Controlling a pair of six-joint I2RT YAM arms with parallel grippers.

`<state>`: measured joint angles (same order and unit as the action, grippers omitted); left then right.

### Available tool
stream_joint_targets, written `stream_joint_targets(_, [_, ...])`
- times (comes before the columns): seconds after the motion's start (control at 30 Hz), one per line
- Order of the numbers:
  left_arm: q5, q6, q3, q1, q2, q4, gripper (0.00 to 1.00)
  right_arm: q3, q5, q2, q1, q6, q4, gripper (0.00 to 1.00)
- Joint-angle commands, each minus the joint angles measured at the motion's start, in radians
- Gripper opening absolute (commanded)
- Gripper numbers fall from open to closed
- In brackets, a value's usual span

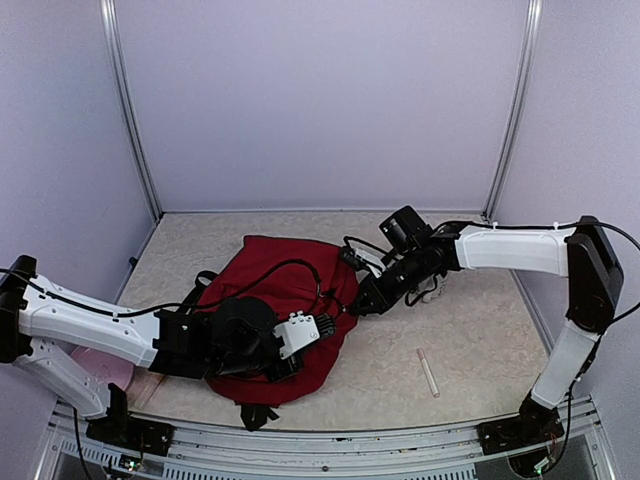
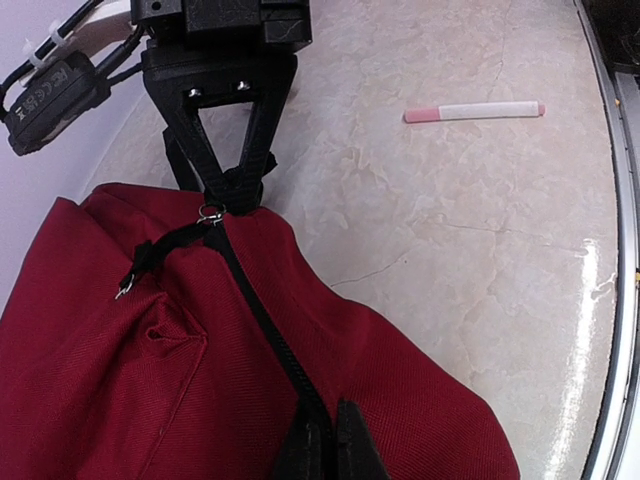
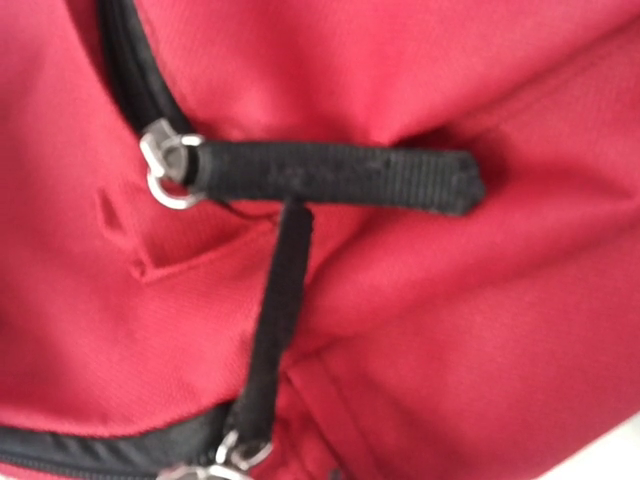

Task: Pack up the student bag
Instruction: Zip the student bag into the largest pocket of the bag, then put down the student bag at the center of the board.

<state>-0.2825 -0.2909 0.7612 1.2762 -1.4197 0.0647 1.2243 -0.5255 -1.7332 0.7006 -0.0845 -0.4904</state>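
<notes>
- the table [image 1: 470, 320], pale and marbled, fills the lower half of the overhead view.
- the student bag [image 1: 280, 252] lies flat at centre-left of that view, dark red, with black straps poking out at its left and bottom edges. it looks limp and closed, so i judge it must be opened before anything goes in.
- the right gripper [image 2: 235, 190] sits at the upper left of the left wrist view. its tips are pinched together on the bag's corner where the zip ends, just above a small metal ring. this looks like an anchor hold, to keep the cloth taut.
- the left gripper [image 2: 322, 440] shows at the bottom centre of its own view, closed narrow on the bag, right on the black zip line. i cannot tell whether it has a slider or only the seam.
- the zip [image 2: 262, 320] runs diagonally between the two grippers, fairly straight. a grip at each end probably lets it slide rather than bunch.
- the pull tab [image 3: 330, 175], black and woven, lies loose on the red cloth across the upper middle of the right wrist view. it hangs from a ring at upper left. the right gripper's own fingers do not show there.
- the marker [image 2: 475, 110], pink and white, lies on the table at the upper right of the left wrist view, well apart from the bag. i judge it is waiting to be packed.
</notes>
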Motion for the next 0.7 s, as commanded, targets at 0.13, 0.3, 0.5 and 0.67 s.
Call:
stream_joint_targets(0.13, [0.210, -0.015, -0.014, 0.031, 0.054, -0.094, 0.00, -0.012, 0.086, -0.004, -0.114, 0.075, 0.053, 0.00])
stream_joint_targets(0.3, [0.295, -0.013, 0.014, 0.010, 0.051, -0.060, 0.39, -0.084, -0.142, 0.087, -0.073, 0.089, 0.076, 0.47])
stream_joint_targets(0.5, [0.394, 0.009, 0.014, -0.054, 0.113, -0.053, 0.62, -0.122, -0.063, 0.205, -0.072, -0.013, 0.214, 0.55])
stream_joint_targets(0.67, [0.395, 0.121, -0.004, -0.188, 0.204, -0.021, 0.63, 0.005, 0.068, 0.088, 0.023, -0.025, 0.209, 0.50])
